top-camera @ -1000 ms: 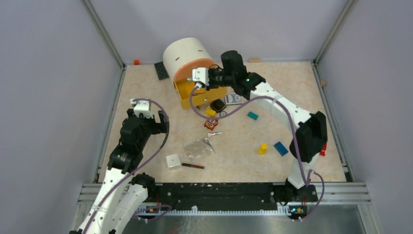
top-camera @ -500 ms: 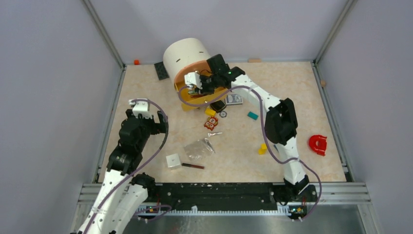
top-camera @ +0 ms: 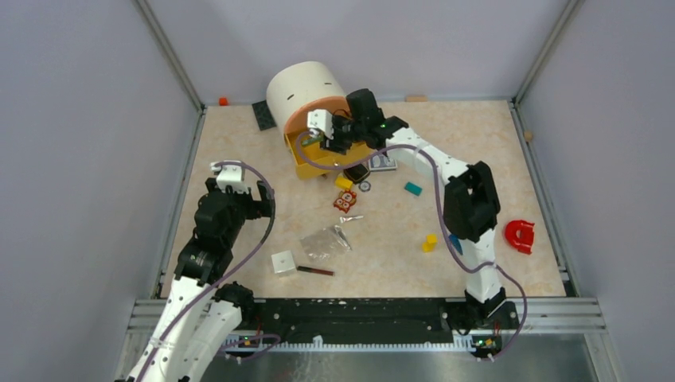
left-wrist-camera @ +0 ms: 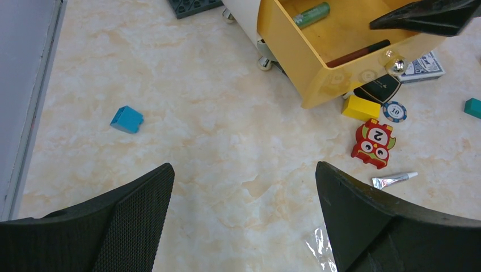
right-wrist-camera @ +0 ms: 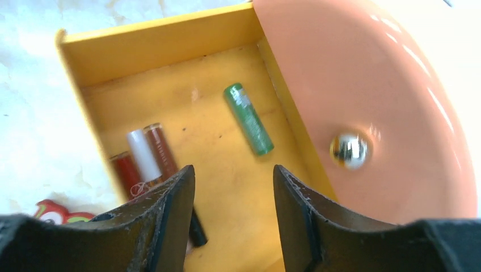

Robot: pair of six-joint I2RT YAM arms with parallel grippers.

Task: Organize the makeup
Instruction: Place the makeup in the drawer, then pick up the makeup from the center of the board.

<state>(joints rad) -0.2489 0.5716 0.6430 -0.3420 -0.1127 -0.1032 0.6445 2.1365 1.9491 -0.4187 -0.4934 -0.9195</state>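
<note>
My right gripper [right-wrist-camera: 233, 170] hangs open over the yellow drawer [right-wrist-camera: 153, 39], with nothing between its fingers. In the drawer lie a green tube [right-wrist-camera: 248, 119], a dark-red tube with a white cap [right-wrist-camera: 153, 150], a red item [right-wrist-camera: 125, 173] and a black stick [right-wrist-camera: 197, 232]. On the table sit the black compact [top-camera: 356, 172], a silver tube [top-camera: 351, 218], the clear pouch [top-camera: 325, 241] and a dark-red pencil [top-camera: 315, 271]. My left gripper [left-wrist-camera: 244, 167] is open and empty above bare table on the left, well short of the pouch.
The drawer belongs to a white round cabinet [top-camera: 306, 91] with a salmon front. Around it lie a red owl tile [top-camera: 345, 202], yellow blocks [top-camera: 343, 182], a teal block [top-camera: 412, 189], cards [top-camera: 384, 162], a white cube [top-camera: 283, 263], a red piece [top-camera: 519, 235] and a blue block [left-wrist-camera: 127, 119].
My right gripper has moved lower over the drawer and its jaws have opened. The right arm's elbow has shifted left. The left arm has stayed put.
</note>
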